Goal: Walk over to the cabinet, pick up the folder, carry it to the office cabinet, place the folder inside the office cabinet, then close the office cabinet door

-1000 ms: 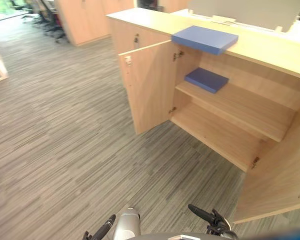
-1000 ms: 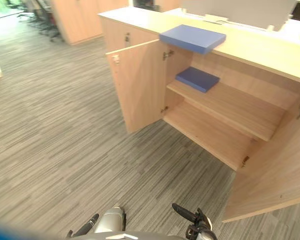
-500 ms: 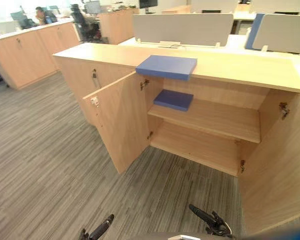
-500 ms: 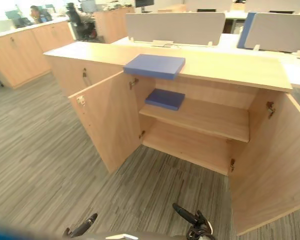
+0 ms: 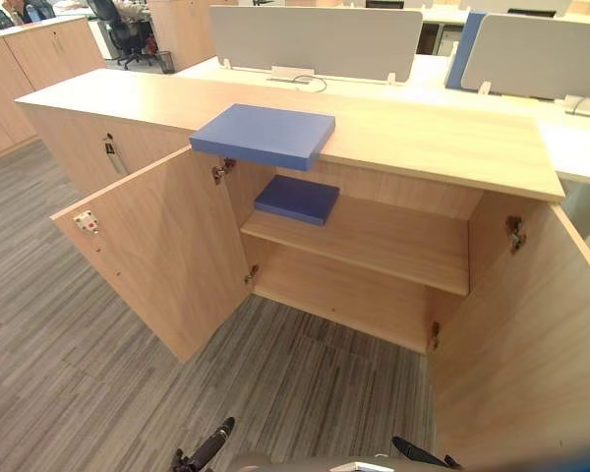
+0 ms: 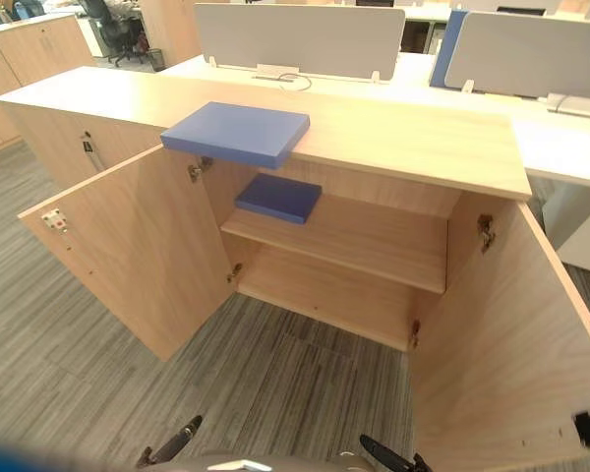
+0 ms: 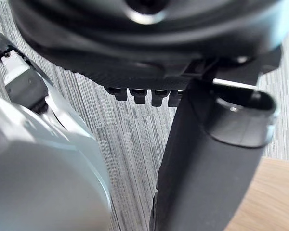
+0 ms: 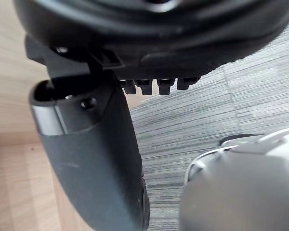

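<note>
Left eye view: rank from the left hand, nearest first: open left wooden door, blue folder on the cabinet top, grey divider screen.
1. Open left wooden cabinet door, just ahead of the left hand.
2. Flat blue folder on the cabinet top, at its front edge.
3. Grey divider screen, behind the cabinet.

The left hand [image 7: 207, 163] and right hand [image 8: 91, 159] are matte black, with thick thumbs seemingly ringed by glossy collars.

No readable text, label or number on the cabinet [image 5: 423, 138].
</note>
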### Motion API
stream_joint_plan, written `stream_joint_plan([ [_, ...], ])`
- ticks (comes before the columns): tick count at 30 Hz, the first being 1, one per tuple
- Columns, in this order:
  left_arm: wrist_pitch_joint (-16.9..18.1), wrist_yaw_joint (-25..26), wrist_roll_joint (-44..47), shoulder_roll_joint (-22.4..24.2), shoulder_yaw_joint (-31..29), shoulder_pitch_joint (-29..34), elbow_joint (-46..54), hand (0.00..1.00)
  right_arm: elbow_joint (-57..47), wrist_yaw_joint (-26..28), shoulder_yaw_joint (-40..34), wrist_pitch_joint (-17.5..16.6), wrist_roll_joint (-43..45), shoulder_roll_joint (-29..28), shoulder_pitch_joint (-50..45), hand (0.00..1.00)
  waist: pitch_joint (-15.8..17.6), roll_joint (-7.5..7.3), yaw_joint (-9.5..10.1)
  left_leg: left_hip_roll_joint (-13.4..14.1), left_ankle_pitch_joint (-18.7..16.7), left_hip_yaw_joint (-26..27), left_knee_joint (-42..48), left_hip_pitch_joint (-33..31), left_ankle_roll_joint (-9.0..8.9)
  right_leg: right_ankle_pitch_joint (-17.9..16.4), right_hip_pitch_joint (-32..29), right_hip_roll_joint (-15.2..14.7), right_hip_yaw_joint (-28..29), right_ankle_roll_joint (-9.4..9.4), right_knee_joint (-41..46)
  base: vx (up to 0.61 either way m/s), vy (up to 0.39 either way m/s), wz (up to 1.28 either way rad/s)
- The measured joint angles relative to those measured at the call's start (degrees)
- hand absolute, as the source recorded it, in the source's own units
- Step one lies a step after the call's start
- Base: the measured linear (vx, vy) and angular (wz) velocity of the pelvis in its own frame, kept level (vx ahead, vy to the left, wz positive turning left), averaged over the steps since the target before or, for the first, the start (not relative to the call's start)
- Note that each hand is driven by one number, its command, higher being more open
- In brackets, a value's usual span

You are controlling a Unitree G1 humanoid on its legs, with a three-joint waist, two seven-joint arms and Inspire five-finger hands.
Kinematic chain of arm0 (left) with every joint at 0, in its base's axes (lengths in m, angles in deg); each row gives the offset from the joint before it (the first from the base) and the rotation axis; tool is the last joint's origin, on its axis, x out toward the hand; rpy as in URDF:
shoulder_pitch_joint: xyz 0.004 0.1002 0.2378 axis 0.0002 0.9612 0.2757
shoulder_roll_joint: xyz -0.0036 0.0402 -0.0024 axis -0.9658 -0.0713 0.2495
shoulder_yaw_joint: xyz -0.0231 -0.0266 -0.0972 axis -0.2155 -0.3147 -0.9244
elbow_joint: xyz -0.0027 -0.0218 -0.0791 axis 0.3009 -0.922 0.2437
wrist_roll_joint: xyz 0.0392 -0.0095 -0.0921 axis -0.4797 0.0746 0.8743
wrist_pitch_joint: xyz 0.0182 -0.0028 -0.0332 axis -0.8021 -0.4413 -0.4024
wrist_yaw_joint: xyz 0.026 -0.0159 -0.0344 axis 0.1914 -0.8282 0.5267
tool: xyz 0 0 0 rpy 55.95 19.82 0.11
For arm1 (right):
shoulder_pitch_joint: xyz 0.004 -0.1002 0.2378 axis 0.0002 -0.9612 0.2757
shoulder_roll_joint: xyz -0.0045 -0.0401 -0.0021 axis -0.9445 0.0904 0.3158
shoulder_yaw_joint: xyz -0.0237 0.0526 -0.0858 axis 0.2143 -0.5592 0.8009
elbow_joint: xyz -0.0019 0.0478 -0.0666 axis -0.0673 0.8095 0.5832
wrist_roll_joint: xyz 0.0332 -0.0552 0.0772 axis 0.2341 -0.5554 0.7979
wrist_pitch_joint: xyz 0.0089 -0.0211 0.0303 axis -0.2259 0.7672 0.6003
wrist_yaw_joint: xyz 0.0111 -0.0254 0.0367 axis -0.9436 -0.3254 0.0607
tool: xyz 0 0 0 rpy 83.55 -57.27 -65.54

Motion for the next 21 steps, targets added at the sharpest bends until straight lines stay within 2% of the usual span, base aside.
stream_joint_plan([
  [3, -0.05, 0.04, -0.15, -0.51, -0.03, 0.54, 0.72, 1.00, -0.01, -0.43, 2.16, 0.08, -0.01, -0.04, 0.18, 1.00, 0.08, -1.24, 0.62, 0.01, -1.04, 3.11, -0.41, -3.92, 3.32, 0.48, 4.14, 0.38, 0.38, 0.36, -3.92, 0.33, -0.031, -0.08],
  [5, -0.05, 0.23, -0.17, -0.39, -0.04, 0.74, 0.97, 1.00, 0.03, -0.58, 3.03, 0.23, 0.00, -0.20, 2.09, 1.00, 0.72, -1.70, 1.96, -0.14, -3.19, 4.90, -11.57, -5.70, 6.49, 1.29, 7.44, -0.61, 3.34, 1.32, -7.14, 0.38, 0.074, -0.56],
  [6, -0.05, 0.32, -0.17, -0.45, -0.01, 0.84, 0.96, 1.00, 0.11, -0.60, 3.11, 0.25, 0.02, -0.49, 2.87, 1.00, 0.85, -1.83, 2.07, -0.27, -3.38, 4.91, -15.36, -5.96, 6.64, 1.37, 7.87, -1.14, 4.37, 1.47, -7.43, 0.34, 0.169, -0.82],
  [7, -0.01, 0.61, -0.15, -0.54, 0.29, 1.10, 0.98, 1.00, 0.09, -0.62, 3.29, 0.26, 0.03, -1.48, 4.16, 1.00, 1.16, -2.35, 2.41, -0.74, -3.25, 4.23, -23.87, -5.99, 6.71, 1.54, 8.73, -2.63, 6.34, 1.83, -7.86, 0.33, 0.219, -0.81],
  [8, 0.16, 0.87, -0.06, -0.55, 0.34, 1.03, 1.48, 1.00, 0.04, -0.67, 3.37, 0.13, 0.04, -2.69, 4.82, 1.00, 1.32, -2.83, 2.78, -1.12, -1.51, 1.99, -33.74, -5.85, 6.71, 1.93, 9.77, -4.01, 7.62, 2.81, -8.61, 0.33, 0.240, -0.77],
  [9, 0.37, 1.03, -0.09, -0.47, 0.42, 1.11, 1.73, 1.00, -0.03, -0.78, 3.26, 0.09, -0.11, -3.14, 4.91, 1.00, 1.23, -2.96, 2.97, -1.23, 0.41, 0.44, -38.93, -5.69, 6.56, 2.03, 10.07, -4.51, 8.04, 3.58, -9.01, 0.34, 0.278, -0.58],
  [10, 0.75, 1.46, -0.08, -0.43, 1.06, 1.28, 1.67, 1.00, 0.05, -0.50, 3.39, -0.04, -0.08, -2.87, 4.75, 1.00, 1.05, -2.61, 2.96, -1.53, 4.58, -2.40, -45.96, -5.13, 6.64, 2.14, 11.06, -4.81, 8.43, 5.18, -10.00, 0.38, 0.345, -0.45],
  [11, 1.07, 1.84, -0.05, -0.34, 1.92, 1.59, 1.00, 1.00, 0.07, -0.61, 3.28, -0.25, -0.06, -2.53, 4.24, 1.00, 0.20, -1.43, 3.06, -1.66, 12.75, -5.41, -49.86, -5.36, 5.02, 1.78, 12.63, -5.14, 9.33, 7.61, -11.44, 0.41, 0.394, -0.41],
  [12, 0.84, 1.75, 0.40, -1.39, 1.79, 1.30, 0.14, 1.00, 1.03, -0.81, 3.17, -0.21, -0.06, -2.81, 4.31, 1.00, -0.27, -2.51, 3.30, -3.22, 14.94, -5.17, -48.84, -5.45, 1.33, 1.15, 13.49, -6.95, 10.02, 9.44, -11.98, 0.49, 0.448, -0.24],
  [13, 1.14, 2.20, 0.27, -3.63, 2.20, 0.94, -0.24, 1.00, 1.64, -1.37, 2.94, -0.08, -0.06, -4.74, 4.04, 1.00, -1.44, -5.48, 2.96, -6.07, 14.57, -3.46, -50.67, -4.84, 2.69, 2.39, 12.45, -10.75, 10.34, 11.28, -11.49, 0.46, 0.431, -0.19],
  [14, 1.47, 2.82, 0.24, -4.12, 2.23, 0.41, -0.42, 1.00, 1.77, -1.42, 2.66, -0.04, -0.16, -5.67, 3.64, 1.00, -2.32, -6.60, 3.16, -7.62, 14.11, -1.70, -51.66, -4.06, 3.95, 4.74, 10.53, -13.29, 11.78, 11.86, -9.22, 0.43, 0.402, -0.21],
  [15, 1.46, 2.86, 0.21, -4.22, 2.36, 0.26, -0.77, 1.00, 1.77, -1.37, 2.66, -0.04, -0.22, -5.51, 3.71, 1.00, -2.33, -6.62, 3.44, -8.20, 13.75, -0.64, -52.13, -3.12, 4.70, 6.00, 9.95, -14.30, 12.84, 12.22, -7.95, 0.27, 0.300, -0.48],
  [16, 1.46, 3.09, -0.04, -4.46, 3.18, 0.31, -1.40, 1.00, 1.79, -1.23, 1.80, -0.04, -0.22, -5.43, 3.95, 1.00, -2.28, -6.49, 3.98, -9.63, 13.22, 1.60, -53.80, -0.26, 6.23, 8.20, 8.45, -16.41, 15.68, 11.99, -3.88, 0.26, 0.311, -0.48],
  [17, 1.47, 3.22, -0.20, -4.66, 3.73, 0.35, -1.85, 1.00, 1.70, -1.24, 1.27, -0.11, -0.23, -5.36, 4.02, 1.00, -2.27, -6.35, 4.08, -10.60, 13.08, 2.63, -55.05, 1.55, 7.00, 9.30, 7.46, -17.72, 17.00, 11.76, -1.28, 0.30, 0.399, -0.51],
  [18, 1.41, 3.47, -0.31, -4.82, 4.84, 0.67, -1.94, 1.00, 1.62, -1.07, 0.75, -0.28, -0.23, -4.79, 4.19, 1.00, -2.31, -6.26, 3.65, -12.71, 12.87, 3.95, -57.60, 5.00, 8.36, 11.74, 5.25, -20.36, 18.72, 10.67, 5.27, 0.31, 0.475, -0.33],
  [19, 1.42, 3.56, -0.35, -4.97, 5.86, 0.83, -1.96, 1.00, 1.51, -0.82, 0.77, -0.38, -0.29, -3.98, 4.47, 1.00, -2.14, -5.84, 3.26, -14.82, 12.65, 4.90, -59.86, 8.03, 9.68, 14.63, 1.89, -23.24, 19.24, 6.27, 13.33, 0.22, 0.387, -0.26],
  [20, 1.45, 3.54, -0.37, -5.08, 6.27, 0.89, -2.02, 1.00, 1.46, -0.75, 0.83, -0.47, -0.30, -3.58, 4.74, 1.00, -2.08, -5.76, 3.09, -15.70, 12.48, 5.48, -60.92, 9.51, 10.34, 16.32, 0.25, -24.68, 19.24, 3.53, 17.21, 0.17, 0.335, -0.19],
  [21, 1.45, 3.27, -0.56, -5.37, 6.70, 1.00, -2.58, 1.00, 1.50, -0.78, 1.15, -0.67, -0.33, -2.93, 5.50, 1.00, -2.04, -5.57, 2.30, -16.92, 12.05, 6.22, -61.95, 11.79, 11.17, 19.07, -2.29, -27.15, 17.69, -1.08, 23.16, 0.12, 0.263, -0.17],
])
